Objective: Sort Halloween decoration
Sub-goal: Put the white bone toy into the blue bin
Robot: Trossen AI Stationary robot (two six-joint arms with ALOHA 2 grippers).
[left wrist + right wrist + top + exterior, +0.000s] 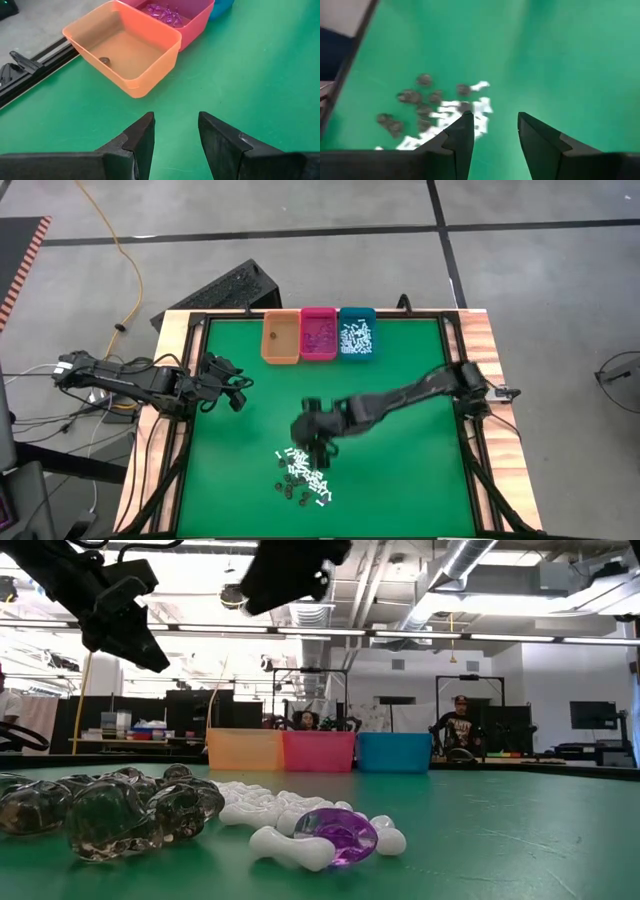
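A pile of Halloween decoration pieces (pixel 303 475) lies on the green mat near the front edge: white bone-like sticks (pixel 290 840), a purple bit (pixel 335 832) and dark translucent bits (pixel 110 815); the right wrist view also shows the pile (pixel 440 110). My right gripper (pixel 495 132) is open above the mat just behind the pile, over (pixel 312 435), with nothing between its fingers. My left gripper (pixel 176 135) is open over the mat's left side (pixel 232 390), facing the orange bin (pixel 125 50), which holds one dark bit (pixel 104 60).
Three bins stand in a row at the mat's far edge: orange (pixel 281 337), pink (pixel 319 335) with purple bits, teal (pixel 357 335) with white sticks. Wooden rails and black frame bars (pixel 195 330) border the mat. People sit in the room behind (pixel 457 730).
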